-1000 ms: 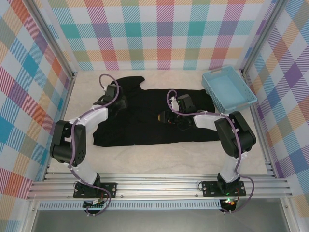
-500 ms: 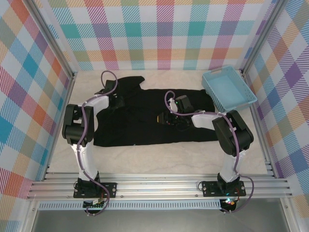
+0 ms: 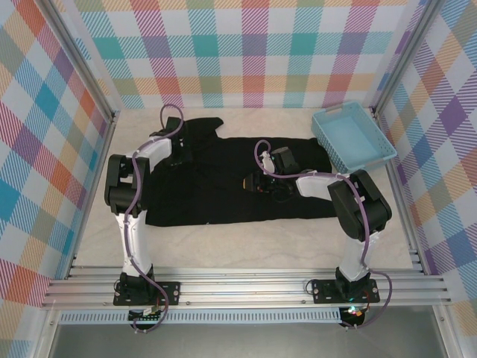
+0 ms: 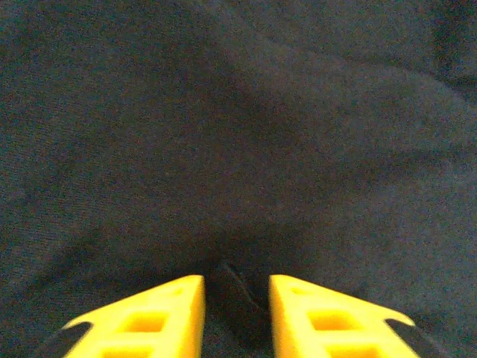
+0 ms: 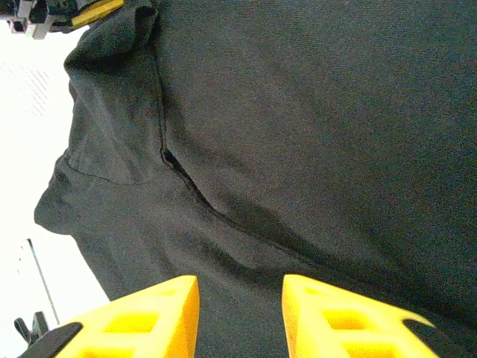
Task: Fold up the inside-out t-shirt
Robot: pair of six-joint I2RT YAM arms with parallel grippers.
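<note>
There is 1 black short-sleeved cloth t-shirt [image 3: 216, 198], spread flat across the middle of the cream counter [image 3: 246, 246]. Its long side runs left to right through the centre of the top view, and 1 sleeve juts toward the upper left. There is 1 light blue rectangular plastic basket [image 3: 326, 140] at the upper right of that view. Its pale floor shows across the whole inside, and the t-shirt's right end lies just beside its lower-left wall.

There are 2 arms. The left hand [image 3: 184, 153] sits on the t-shirt's upper-left part, by the sleeve. In the left wrist view, its 2 yellow fingers [image 4: 156, 313] stand close together at the bottom of the frame, and a small ridge of the t-shirt [image 4: 238, 134] lies in the open gap between them, not pinched.

The right hand [image 3: 253, 181] rests on the t-shirt near the centre of the top view. In the right wrist view, the right hand [image 5: 240, 280] has its 2 fingers partly apart over the dark cloth [image 5: 298, 112]. A seam runs diagonally toward the gap. Whether they grip any cloth cannot be told. The counter [image 5: 30, 112] shows bright at the left edge.
</note>
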